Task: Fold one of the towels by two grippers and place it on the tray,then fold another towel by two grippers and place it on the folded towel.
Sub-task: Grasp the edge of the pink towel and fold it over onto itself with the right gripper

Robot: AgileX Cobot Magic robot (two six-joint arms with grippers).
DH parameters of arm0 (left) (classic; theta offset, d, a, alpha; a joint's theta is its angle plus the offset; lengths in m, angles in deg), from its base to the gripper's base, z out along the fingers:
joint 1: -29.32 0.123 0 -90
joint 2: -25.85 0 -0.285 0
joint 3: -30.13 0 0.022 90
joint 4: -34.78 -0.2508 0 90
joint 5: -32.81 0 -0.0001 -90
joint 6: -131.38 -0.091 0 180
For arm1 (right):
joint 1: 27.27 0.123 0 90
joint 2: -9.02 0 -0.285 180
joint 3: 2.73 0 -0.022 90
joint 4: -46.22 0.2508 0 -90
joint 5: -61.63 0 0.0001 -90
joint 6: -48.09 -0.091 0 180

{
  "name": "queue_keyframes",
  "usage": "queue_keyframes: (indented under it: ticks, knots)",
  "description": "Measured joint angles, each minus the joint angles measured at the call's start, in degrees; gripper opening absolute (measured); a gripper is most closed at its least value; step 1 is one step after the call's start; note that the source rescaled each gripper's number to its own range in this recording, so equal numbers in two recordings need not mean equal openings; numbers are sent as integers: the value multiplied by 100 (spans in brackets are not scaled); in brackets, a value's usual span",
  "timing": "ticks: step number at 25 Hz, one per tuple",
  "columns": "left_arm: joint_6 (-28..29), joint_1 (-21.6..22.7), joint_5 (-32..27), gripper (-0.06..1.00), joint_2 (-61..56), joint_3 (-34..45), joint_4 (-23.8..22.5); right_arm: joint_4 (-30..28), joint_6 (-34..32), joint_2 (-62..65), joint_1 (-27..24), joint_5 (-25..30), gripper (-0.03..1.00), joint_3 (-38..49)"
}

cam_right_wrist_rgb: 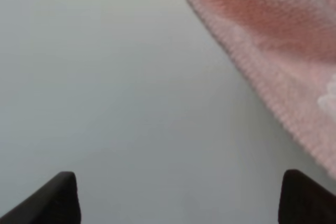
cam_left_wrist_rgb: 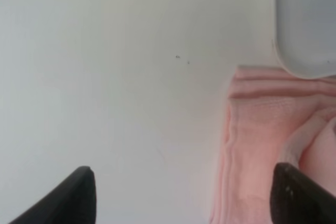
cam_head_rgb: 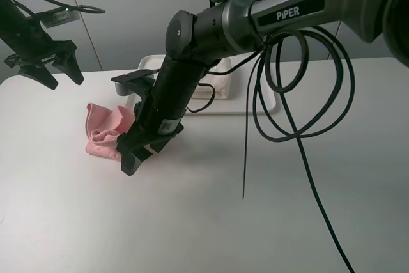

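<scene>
A crumpled pink towel [cam_head_rgb: 104,130] lies on the white table, left of centre. My right gripper [cam_head_rgb: 140,158] reaches across and is down at the towel's near right edge, open and empty; its wrist view shows the towel's edge [cam_right_wrist_rgb: 273,40] beyond the spread fingertips [cam_right_wrist_rgb: 178,182]. My left gripper [cam_head_rgb: 64,81] hangs open and empty above the table's far left, apart from the towel. Its wrist view [cam_left_wrist_rgb: 182,182] shows the pink towel [cam_left_wrist_rgb: 262,129] and a corner of the tray [cam_left_wrist_rgb: 307,19]. A white tray [cam_head_rgb: 255,99] at the back holds a folded white towel [cam_head_rgb: 218,86], partly hidden by the right arm.
Black cables [cam_head_rgb: 300,94] loop down from the right arm over the tray's right end and trail across the table towards the front right. The white table [cam_head_rgb: 211,222] runs to the wall behind the tray.
</scene>
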Motion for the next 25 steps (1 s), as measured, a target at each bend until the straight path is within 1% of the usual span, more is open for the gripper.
queue_keyframes:
  ticks: [4, 7, 10, 16, 20, 25]
  knots:
    - [0, 0, 0, 88, 0, 0, 12, 44, 15, -314, 0, -220, 82, -337]
    - [0, 0, 0, 88, 0, 0, 22, 263, 51, -373, 0, -403, 82, -741]
    - [-10, 0, 0, 88, 0, 0, 34, 665, 163, -401, 0, -651, 82, -1069]
    - [-10, 0, 0, 88, 0, 0, 34, 1490, 212, -1056, 0, -689, 82, -1517]
    - [-10, 0, 61, 88, 0, 0, 34, 1588, 212, -1205, 0, -838, 80, -1590]
    - [-10, 0, 110, 88, 0, 0, 34, 1670, 258, -1143, 0, -1104, 79, -1616]
